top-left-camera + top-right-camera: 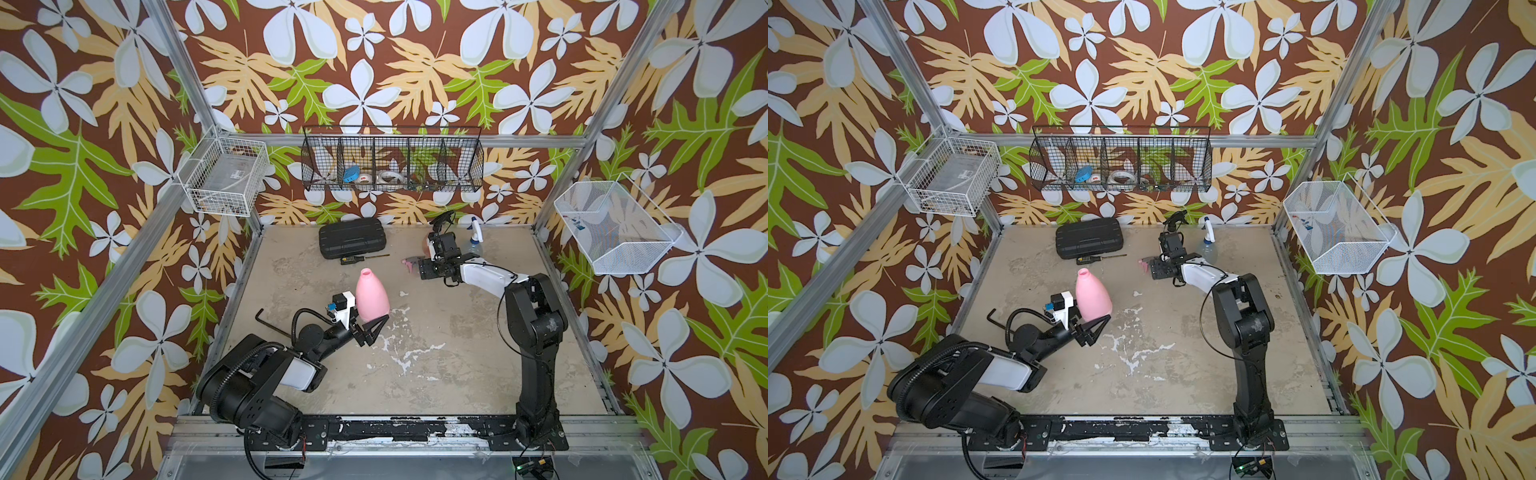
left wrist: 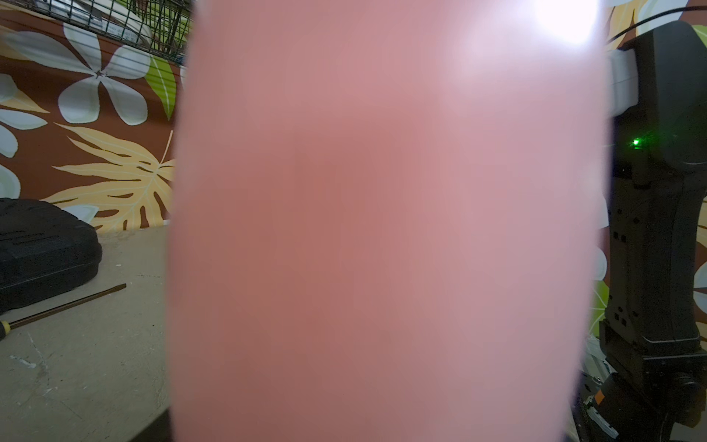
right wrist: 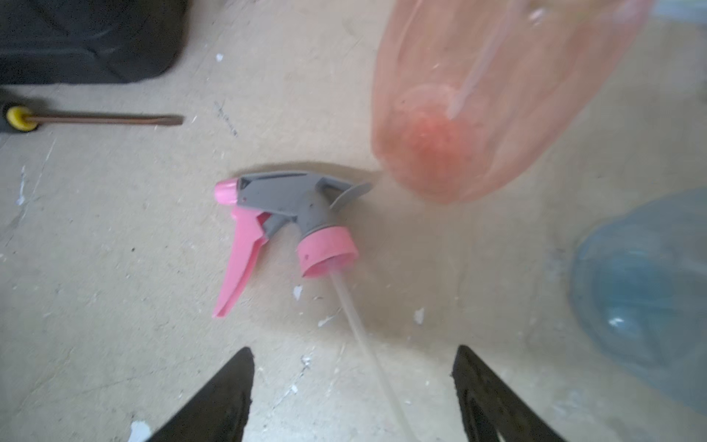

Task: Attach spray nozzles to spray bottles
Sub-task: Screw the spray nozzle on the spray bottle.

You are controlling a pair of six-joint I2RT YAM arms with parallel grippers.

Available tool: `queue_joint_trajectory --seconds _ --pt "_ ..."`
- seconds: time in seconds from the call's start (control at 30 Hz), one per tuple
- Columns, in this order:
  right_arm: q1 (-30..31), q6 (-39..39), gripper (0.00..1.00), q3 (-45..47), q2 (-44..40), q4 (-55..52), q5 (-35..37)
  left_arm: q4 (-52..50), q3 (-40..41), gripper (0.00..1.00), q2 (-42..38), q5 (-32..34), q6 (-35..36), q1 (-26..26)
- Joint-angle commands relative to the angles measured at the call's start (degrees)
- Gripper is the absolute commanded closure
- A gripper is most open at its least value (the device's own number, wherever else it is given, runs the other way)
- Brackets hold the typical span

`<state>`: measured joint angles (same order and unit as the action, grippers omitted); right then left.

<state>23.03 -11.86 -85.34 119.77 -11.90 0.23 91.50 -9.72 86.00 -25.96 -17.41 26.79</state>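
Pink bottle upright, axis vertical, neck up

The pink bottle is filling the left wrist view as a soft blur, running off two edges. In both top views the right arm's wrist is hiding most of the orange-red bottle and the grey-and-pink nozzle, while the right wrist view's edge is cropping the blurred bluish bottle.
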Motion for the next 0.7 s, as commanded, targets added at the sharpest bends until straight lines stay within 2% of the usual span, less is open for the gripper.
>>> queue_joint_trajectory --seconds 0.0,0.17,0.33,0.4,0.5,0.67 --pt "1.8 -1.6 0.2 1.3 0.0 1.2 -4.7 8.4 -0.3 0.32 0.4 -0.2 0.2 0.0" --pt "6.2 -2.9 0.2 3.5 -2.1 1.7 -3.3 9.3 -0.5 0.33 1.9 -0.4 -0.4 0.0" --pt "6.3 -3.8 0.21 3.5 -4.7 1.3 -2.5 11.2 -0.5 0.33 3.0 -0.7 -1.5 0.0" --pt "6.3 -3.8 0.21 2.9 -5.7 0.8 0.6 11.2 -0.5 0.33 2.9 -0.8 -1.3 0.0" --pt "5.2 -4.9 0.26 -3.0 -3.1 -3.1 5.7 11.2 -0.4 0.33 2.7 -0.6 -0.8 0.1" --pt "3.7 -4.5 0.39 -16.7 6.6 -10.7 4.4 10.6 -0.4 0.33 1.7 -0.7 -0.4 0.0"
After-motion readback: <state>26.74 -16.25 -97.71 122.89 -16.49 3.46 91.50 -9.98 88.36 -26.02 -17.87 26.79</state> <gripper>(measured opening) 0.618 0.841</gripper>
